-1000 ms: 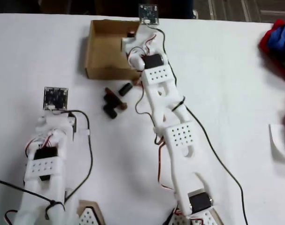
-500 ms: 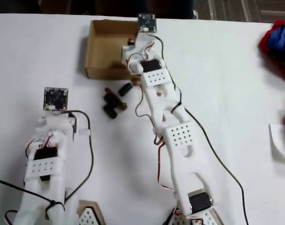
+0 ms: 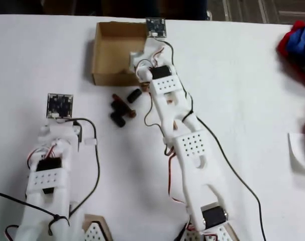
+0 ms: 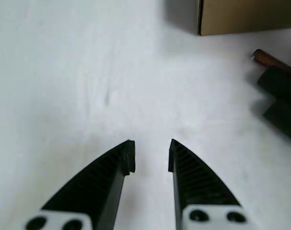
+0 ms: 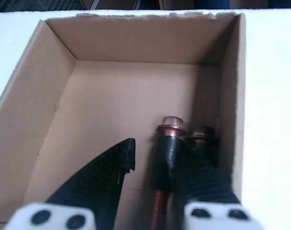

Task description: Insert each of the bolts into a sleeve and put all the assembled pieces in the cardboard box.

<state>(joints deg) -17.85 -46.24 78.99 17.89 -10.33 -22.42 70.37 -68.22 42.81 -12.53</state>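
R gripper (image 5: 163,149) over cardboard box (image 5: 135,40), jaws apart, released
sleeved bolt (image 5: 167,143) on box floor btwn its fingers; L gripper (image 4: 151,153) outside box, slightly open

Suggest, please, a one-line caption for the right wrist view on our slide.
Right gripper open over the cardboard box; a sleeved bolt below it, a second bolt alongside.

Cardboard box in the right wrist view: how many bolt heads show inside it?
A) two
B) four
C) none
A: one bolt head with a black sleeve around its shaft, and a second bolt head beside it, lie close to one wall of the cardboard box.
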